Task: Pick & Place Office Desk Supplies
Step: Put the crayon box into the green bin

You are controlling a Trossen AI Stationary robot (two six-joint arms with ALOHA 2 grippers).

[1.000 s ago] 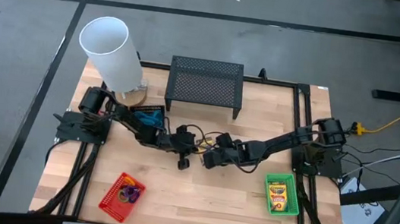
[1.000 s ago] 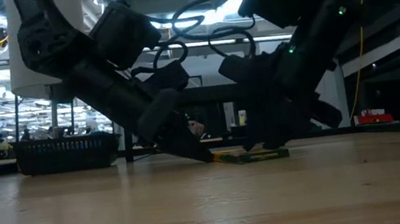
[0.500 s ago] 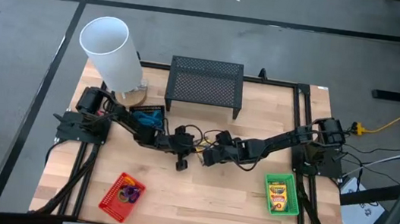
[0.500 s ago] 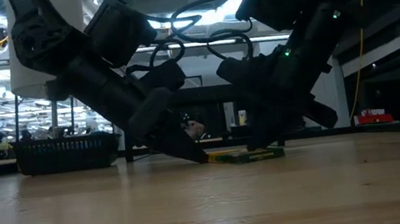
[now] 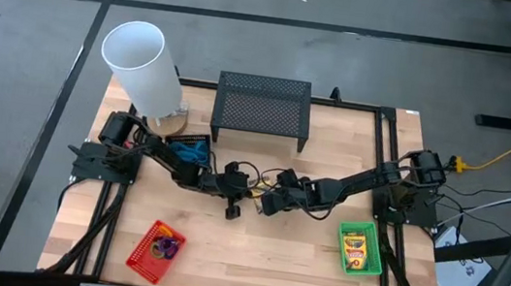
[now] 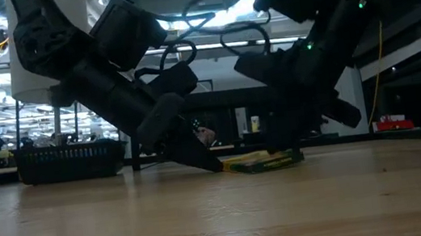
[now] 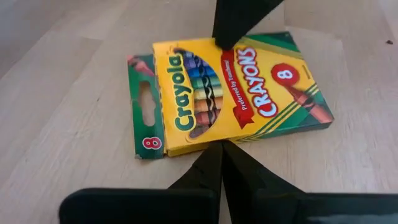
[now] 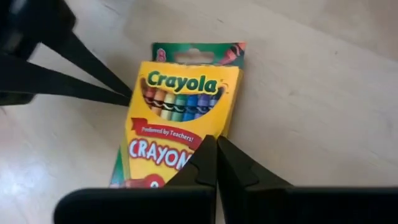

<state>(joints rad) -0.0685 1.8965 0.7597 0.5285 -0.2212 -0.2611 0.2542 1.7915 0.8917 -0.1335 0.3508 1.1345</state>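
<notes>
Arms slant low toward table centre, both jaws closed, right one gripping a thin edge, tips touching opposite edges of crayon box (image 7: 230,93).

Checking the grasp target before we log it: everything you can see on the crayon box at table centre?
The crayon box is a flat yellow-and-green cardboard Crayola pack marked 8, with a cut-out window showing the crayon tips and a green hang tab. It lies face up on the wooden table, between the two arms. The left tool, shut, touches one long edge; the right tool, shut, grips the opposite side. In the low view that end looks slightly raised.
</notes>
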